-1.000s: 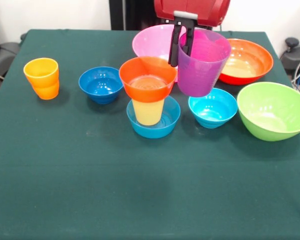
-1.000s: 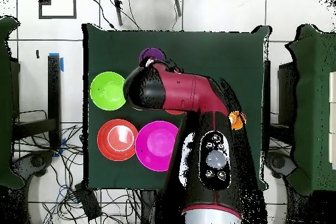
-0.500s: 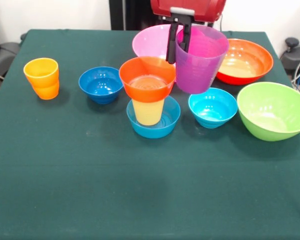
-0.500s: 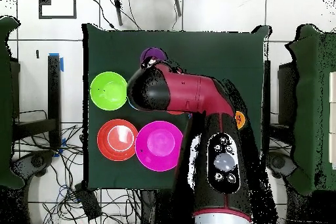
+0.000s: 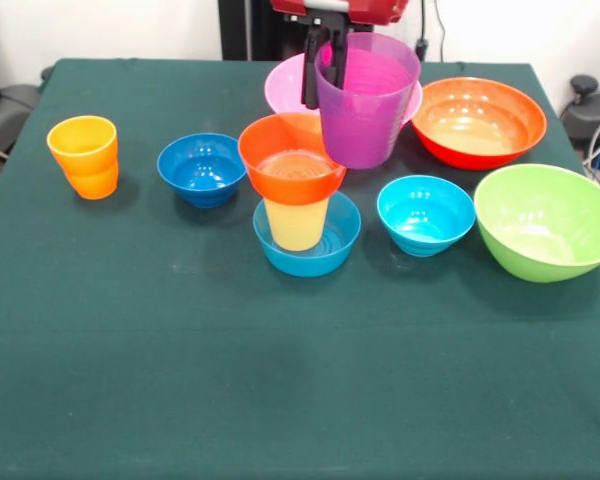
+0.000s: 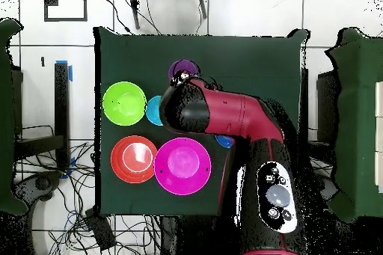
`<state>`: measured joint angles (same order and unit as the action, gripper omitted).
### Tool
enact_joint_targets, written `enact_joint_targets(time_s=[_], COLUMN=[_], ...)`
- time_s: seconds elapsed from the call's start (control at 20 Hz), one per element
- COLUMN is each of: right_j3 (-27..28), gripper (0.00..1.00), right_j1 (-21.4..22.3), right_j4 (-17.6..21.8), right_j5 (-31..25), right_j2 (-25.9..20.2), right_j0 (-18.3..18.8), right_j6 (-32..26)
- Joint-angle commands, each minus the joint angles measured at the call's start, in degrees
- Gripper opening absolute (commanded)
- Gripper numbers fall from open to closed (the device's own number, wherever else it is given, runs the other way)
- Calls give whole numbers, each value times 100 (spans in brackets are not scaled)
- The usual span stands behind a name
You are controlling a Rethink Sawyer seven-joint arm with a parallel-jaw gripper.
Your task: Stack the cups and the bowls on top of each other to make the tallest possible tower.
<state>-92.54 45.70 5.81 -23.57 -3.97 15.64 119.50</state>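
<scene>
Hand [image 5: 323,62] clamped on purple cup [image 5: 365,100] rim, cup held airborne beside the tower [image 5: 298,195]: mid-blue bowl [image 5: 332,248], yellow cup [image 5: 295,223], orange-red small bowl [image 5: 290,160] on top.

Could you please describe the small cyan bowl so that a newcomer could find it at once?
In the front view, start at the large lime green bowl. Just left of it sits the cyan bowl, empty and standing alone, unlike the darker mid-blue bowl that holds the yellow cup.
</scene>
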Motion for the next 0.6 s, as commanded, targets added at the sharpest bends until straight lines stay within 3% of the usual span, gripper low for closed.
enact_joint_targets(time_s=[0.05, 0.6], right_j3=[-510, -480], gripper=[0, 0], right_j1=[-5, 2], right_j4=[633, 863], right_j5=[-499, -529], right_j2=[-654, -775], right_j0=[102, 174], right_j6=[-945, -796])
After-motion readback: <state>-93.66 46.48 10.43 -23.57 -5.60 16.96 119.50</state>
